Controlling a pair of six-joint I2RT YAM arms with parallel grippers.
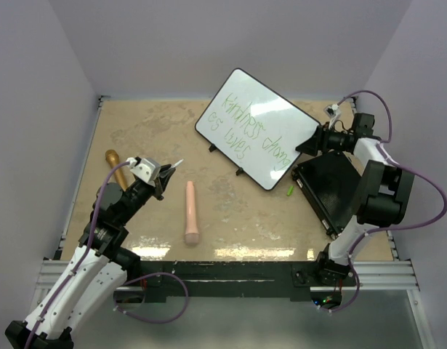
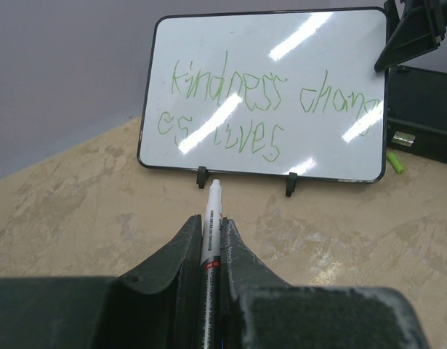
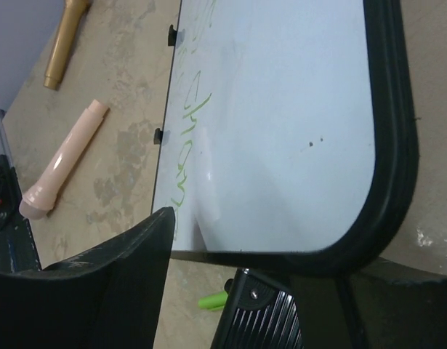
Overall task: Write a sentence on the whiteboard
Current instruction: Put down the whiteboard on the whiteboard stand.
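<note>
Whiteboard [image 1: 256, 127] first: you'll see it propped on its small black feet at the far right of the table [image 1: 136, 131], turned at an angle. The sentence [image 2: 230, 94] runs across it in green, two lines, "kindness chang / es lives". Just beside its right end lies the black case [image 1: 328, 185]. Your right gripper [image 1: 304, 145] is open at the board's right edge. A pink cylinder [image 1: 190, 212] lies mid-table and a gold cylinder [image 1: 115, 166] far left. Your left gripper [image 1: 167, 174] is closed on a marker [image 2: 211, 225], well apart from the board. A green cap [image 1: 289, 190] lies between board and case.
</note>
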